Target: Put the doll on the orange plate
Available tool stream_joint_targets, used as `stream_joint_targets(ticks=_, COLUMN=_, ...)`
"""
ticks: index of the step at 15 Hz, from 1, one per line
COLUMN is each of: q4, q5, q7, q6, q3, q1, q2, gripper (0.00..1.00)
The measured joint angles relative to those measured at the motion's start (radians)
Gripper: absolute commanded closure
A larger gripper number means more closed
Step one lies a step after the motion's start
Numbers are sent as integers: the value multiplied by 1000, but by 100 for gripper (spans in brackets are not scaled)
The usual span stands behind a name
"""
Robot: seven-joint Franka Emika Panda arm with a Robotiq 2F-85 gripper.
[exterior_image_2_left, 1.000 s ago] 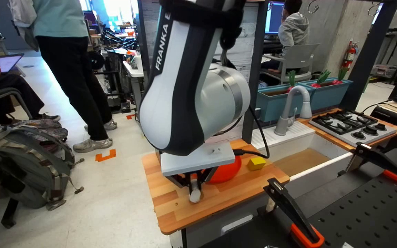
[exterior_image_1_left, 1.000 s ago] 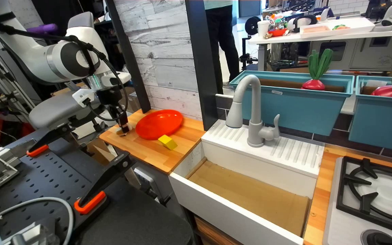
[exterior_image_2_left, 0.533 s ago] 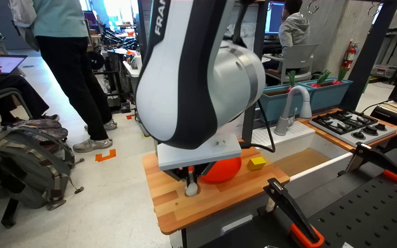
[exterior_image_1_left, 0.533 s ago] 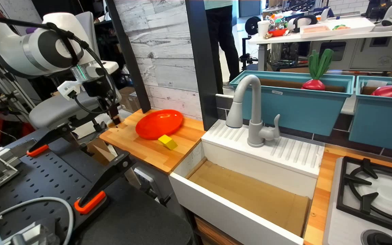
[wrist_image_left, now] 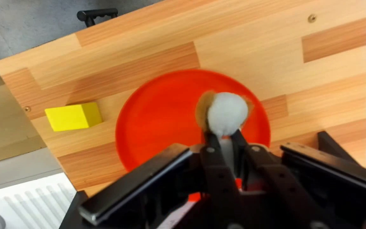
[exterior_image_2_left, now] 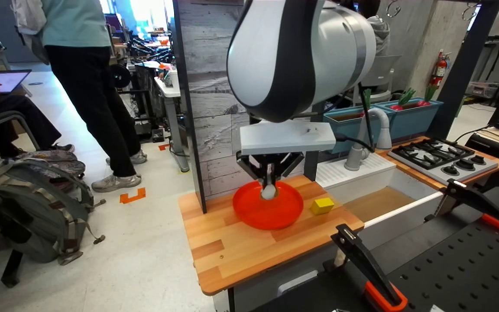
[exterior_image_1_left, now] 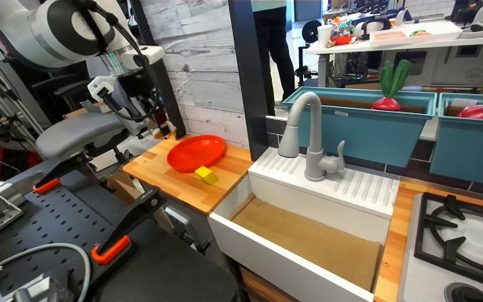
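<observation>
The doll, a small tan figure with a round white part, is held in my gripper; it shows in the wrist view (wrist_image_left: 228, 112) and in both exterior views (exterior_image_1_left: 157, 134) (exterior_image_2_left: 268, 192). My gripper (wrist_image_left: 223, 135) is shut on it with a narrow gap between the fingers. The orange plate (wrist_image_left: 157, 111) lies on the wooden board. In the wrist view the doll overlaps the plate's right part. In an exterior view the plate (exterior_image_1_left: 195, 154) lies right of and below the doll, so the doll hangs in the air, apart from it. The gripper covers part of the plate in the wrist view.
A yellow block (wrist_image_left: 73, 117) lies on the wooden board (exterior_image_2_left: 215, 255) beside the plate. A whitewashed wall panel (exterior_image_1_left: 208, 63) with dark posts stands behind. The white sink (exterior_image_1_left: 283, 256) with a grey faucet (exterior_image_1_left: 315, 138) adjoins the board. Black clamps (exterior_image_1_left: 132, 218) stand in front.
My gripper first shifts slightly left in an exterior view, then rises and moves right with the doll, from over the board to the plate's area. The plate and yellow block stay put.
</observation>
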Motion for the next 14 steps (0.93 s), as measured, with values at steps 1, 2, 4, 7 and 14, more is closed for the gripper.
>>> stream_joint_targets(ticks=1, q4=4, q5=2, q7=-3, q6=0, q3=0, q1=-21, q2=2, gripper=97)
stream_joint_targets(ticks=2, q4=12, q5=5, q7=-6, q6=-1, q3=1, q1=-41, q2=7, gripper=97)
stream_joint_targets(ticks=4, q4=39, q5=12, q7=-6, q6=-6, q3=4, q1=-72, q2=31, gripper=97)
stream_joint_targets(ticks=7, q4=102, q5=30, q7=-6, q6=-27, q3=10, q1=-98, q2=97, gripper=97)
stream_joint_targets(ticks=14, q4=266, q5=43, q7=-1, q6=-125, q3=18, q1=-98, q2=241, gripper=41)
